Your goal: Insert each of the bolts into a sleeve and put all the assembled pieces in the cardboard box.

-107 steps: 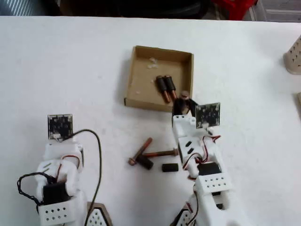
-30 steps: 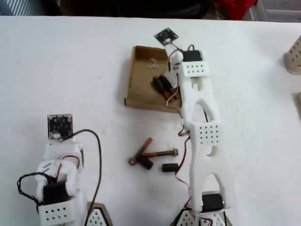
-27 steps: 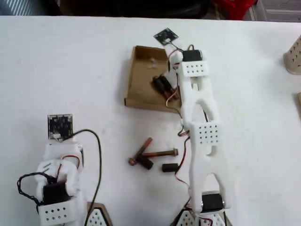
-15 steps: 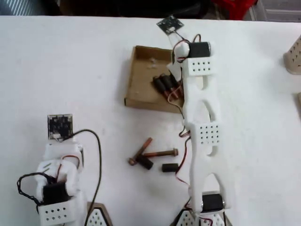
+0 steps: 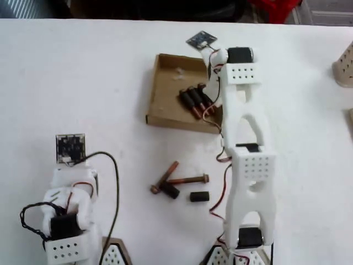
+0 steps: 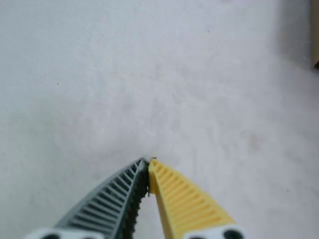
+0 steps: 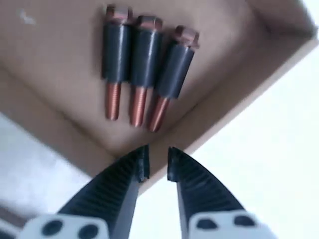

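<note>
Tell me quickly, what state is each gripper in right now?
Left gripper: shut, holding nothing, over the table.
Right gripper: slightly open, holding nothing, by the cardboard box.

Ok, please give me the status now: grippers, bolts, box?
Left gripper shut, empty, over the table. Right gripper slightly open, empty, above the cardboard box edge. Three assembled pieces in box; two bolts, two sleeves on table. Nothing blocking.
</note>
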You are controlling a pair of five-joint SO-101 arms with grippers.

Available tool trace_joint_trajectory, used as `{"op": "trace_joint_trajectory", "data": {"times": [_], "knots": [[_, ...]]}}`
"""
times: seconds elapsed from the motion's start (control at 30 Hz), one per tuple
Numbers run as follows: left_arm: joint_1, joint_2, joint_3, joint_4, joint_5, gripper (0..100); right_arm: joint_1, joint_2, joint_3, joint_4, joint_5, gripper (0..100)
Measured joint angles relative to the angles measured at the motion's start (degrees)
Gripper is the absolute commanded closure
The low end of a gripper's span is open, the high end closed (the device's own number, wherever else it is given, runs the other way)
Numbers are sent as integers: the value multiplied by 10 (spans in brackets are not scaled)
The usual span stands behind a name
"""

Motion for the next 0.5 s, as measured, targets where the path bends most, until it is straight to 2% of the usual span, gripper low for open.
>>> {"op": "trace_joint_trajectory", "data": {"times": [0.33,0.5], "knots": [[0,0,0,0,0,976,-2,-224,316,-10,2,950],[0,0,0,0,0,976,-12,-359,507,-68,14,950]]}}
